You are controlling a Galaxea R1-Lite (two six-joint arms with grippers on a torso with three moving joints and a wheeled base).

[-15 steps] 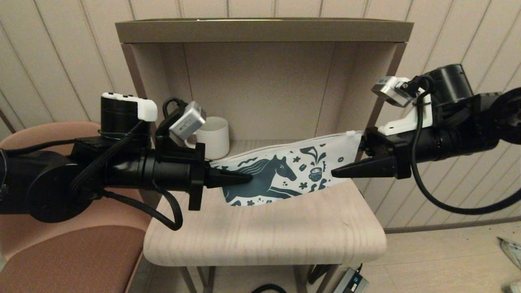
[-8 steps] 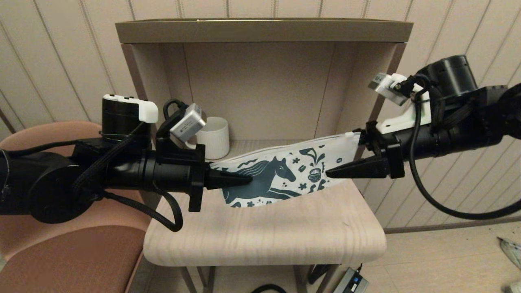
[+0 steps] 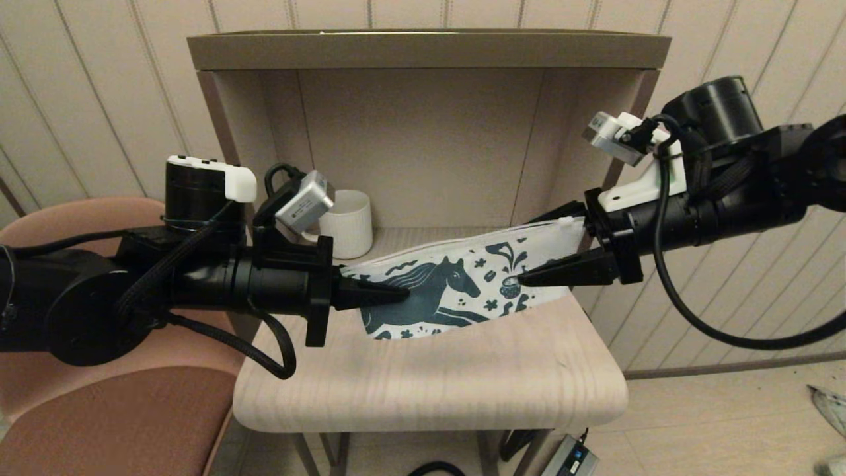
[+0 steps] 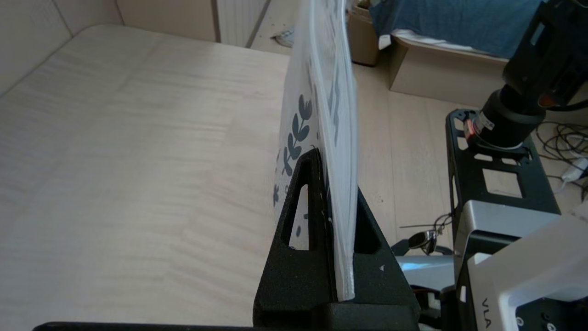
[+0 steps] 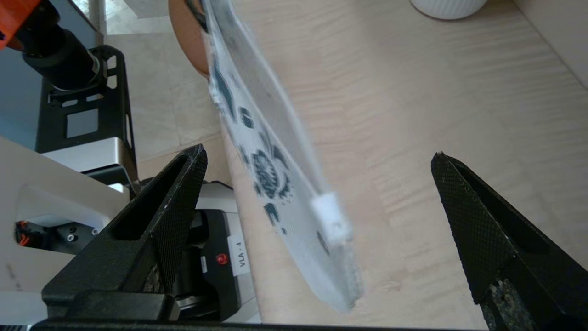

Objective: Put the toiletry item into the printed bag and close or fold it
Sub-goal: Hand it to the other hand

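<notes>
A pale wood table [image 3: 429, 377] is sitting in front of an open-fronted shelf box [image 3: 423, 49], with striped wall panels behind it and a reddish chair [image 3: 99, 416] off to the robot's left. The printed bag [image 3: 462, 281] is hanging edge-up above the tabletop, horse print facing the head camera, sloping up toward the robot's right. The left gripper [image 4: 328, 184] is pinching the bag's left end, its fingers pressed tight against both faces of the pouch. The right gripper [image 5: 317, 161] is sitting around the bag's other end with its jaws spread wide, the bag and its white zipper pull [image 5: 330, 216] passing between the fingers without touching either one. Can't spot the toiletry item anywhere. A white ribbed mug [image 3: 347, 223] is standing back inside the shelf box, behind the left gripper.
</notes>
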